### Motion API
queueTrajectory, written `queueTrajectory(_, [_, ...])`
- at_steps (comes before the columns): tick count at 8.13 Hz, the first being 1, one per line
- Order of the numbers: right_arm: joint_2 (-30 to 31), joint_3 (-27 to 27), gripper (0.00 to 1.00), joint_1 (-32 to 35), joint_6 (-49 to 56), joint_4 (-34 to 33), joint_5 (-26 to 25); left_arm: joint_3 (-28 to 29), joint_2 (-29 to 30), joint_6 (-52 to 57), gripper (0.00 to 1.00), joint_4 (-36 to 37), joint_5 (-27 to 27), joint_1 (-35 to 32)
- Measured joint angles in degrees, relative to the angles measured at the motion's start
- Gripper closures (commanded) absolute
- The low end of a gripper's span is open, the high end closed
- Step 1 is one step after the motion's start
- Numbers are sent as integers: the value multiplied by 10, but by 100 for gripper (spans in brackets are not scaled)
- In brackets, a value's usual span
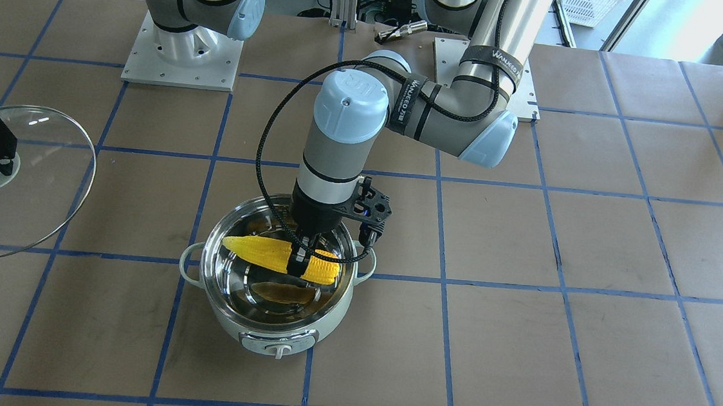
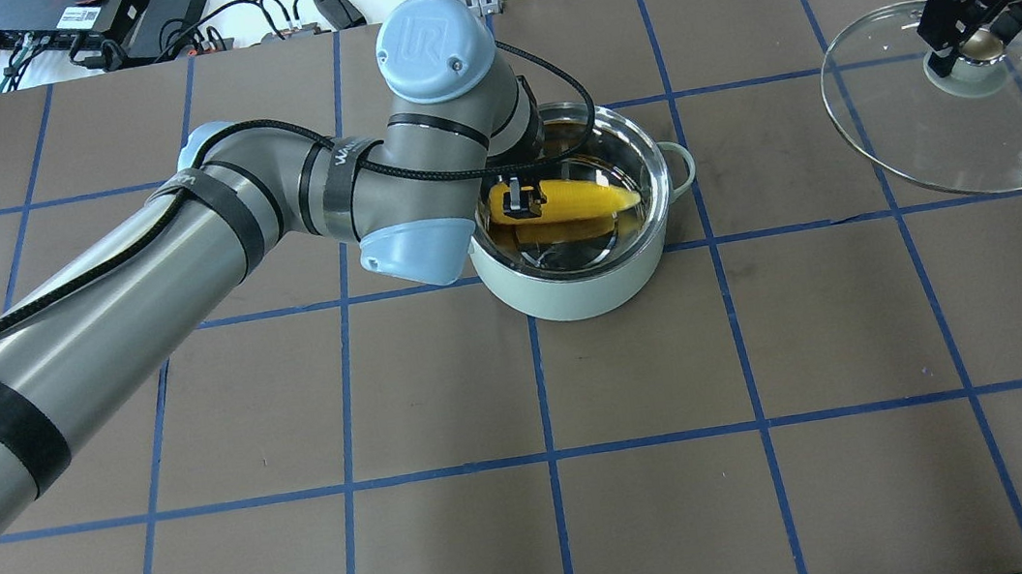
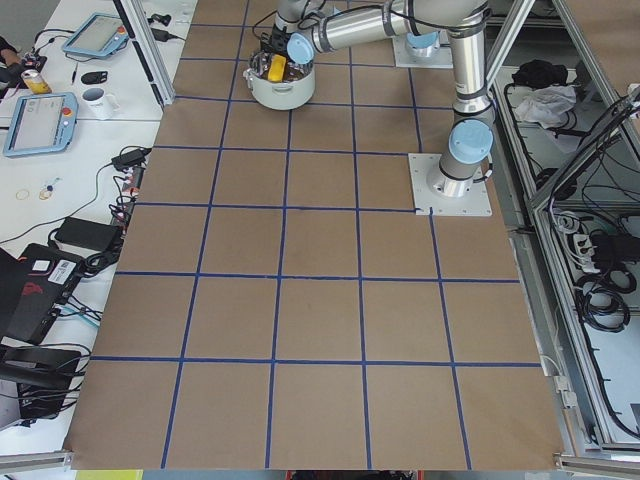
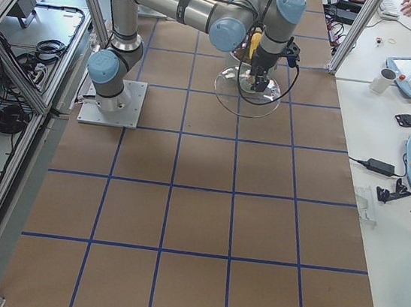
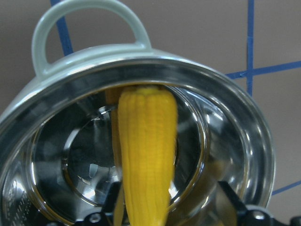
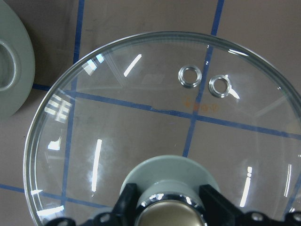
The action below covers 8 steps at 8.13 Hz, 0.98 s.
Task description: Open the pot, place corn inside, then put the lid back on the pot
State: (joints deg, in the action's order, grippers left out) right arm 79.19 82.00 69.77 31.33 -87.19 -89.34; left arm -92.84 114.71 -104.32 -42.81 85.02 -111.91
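Currently the left gripper is opening around the corn, nearer the blunt end than the tip. The cob lies roughly level inside the mouth of the pot, just below the rim. Its tapered end points at one loop handle. Its reflection shows on the steel floor below it; it doesn't touch bottom. The pot is uncovered, control panel facing away from the robot.

The right gripper has its fingers closed around the knob of the lid. The lid is well apart from the pot on the robot's right and looks tilted. Its rim doesn't touch the table. Two vent holes sit near the far rim.
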Motion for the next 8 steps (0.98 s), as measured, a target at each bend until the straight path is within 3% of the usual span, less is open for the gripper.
queueTrajectory(3, [4, 0, 96, 2, -10, 1, 3, 0, -14, 36, 0, 19, -13, 2])
queueTrajectory(5, [12, -2, 96, 24, -53, 2, 4, 1, -33, 156, 0, 19, -54, 9])
queueTrajectory(8, [10, -7, 95, 101, -170, -5, 8, 1, -55, 353, 0, 15, -78, 73])
